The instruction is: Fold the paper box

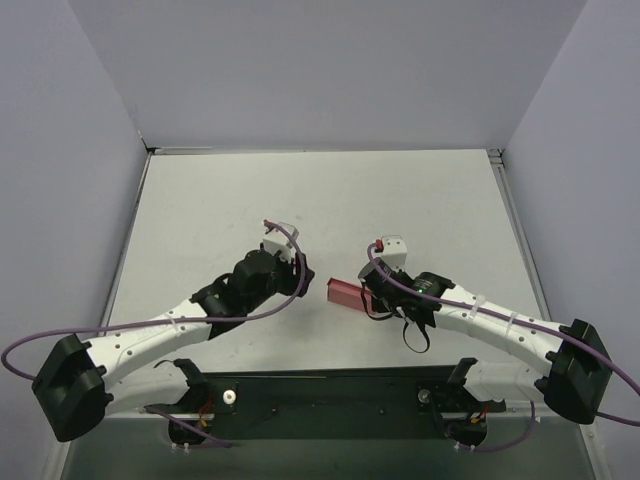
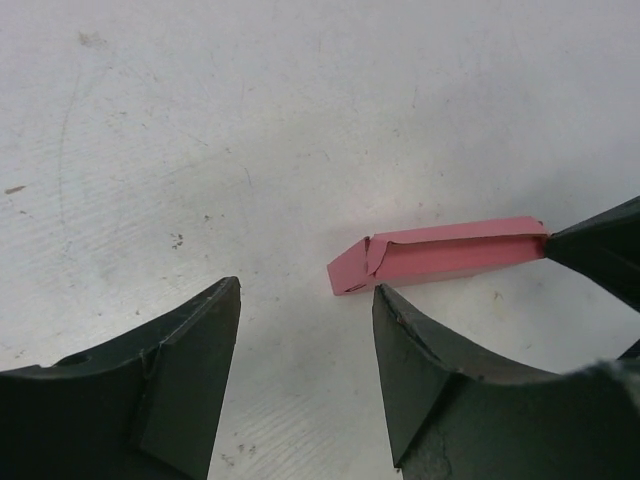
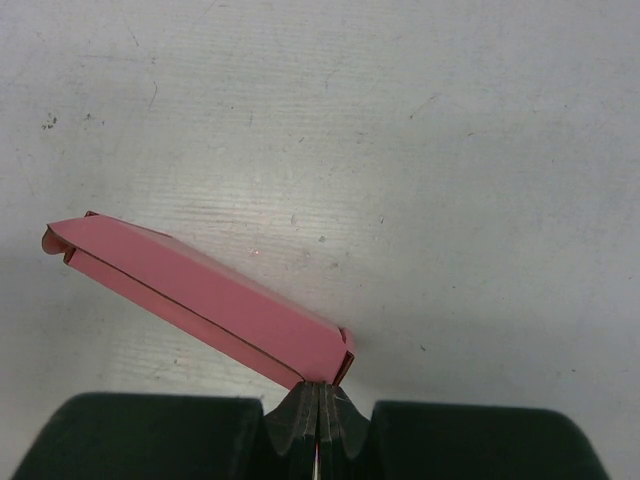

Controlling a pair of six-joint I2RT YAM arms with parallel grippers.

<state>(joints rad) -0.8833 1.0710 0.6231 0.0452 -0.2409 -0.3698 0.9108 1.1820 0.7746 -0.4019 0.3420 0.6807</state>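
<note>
– So, what's closest to us?
– Two arms, side by side. The right gripper [image 3: 318,398] is squeezed tight shut, and it pinches one end of the paper box [image 3: 200,295].
– And the other one?
– The left gripper [image 2: 305,292] has its jaws wide apart, pointing mostly sideways. Nothing is between them.
– Where is the box, then?
– Held up above the table, between the two arms. It is long and thin. It runs sideways, from the right gripper's pinch out toward the left arm. Its loose end has a little bent flap. That end stops just ahead of one of the left gripper's fingers [image 2: 440,400], partly in front of the gap, not in it.
– So which arm is nearer?
– The right one is touching it. The left one is near but apart. I think the left one has to move in toward the box, so the loose end comes between its jaws. Then it could push a flap in.
– Anything further back?
– Just more white table, then the grey walls [image 1: 320,70].
</note>
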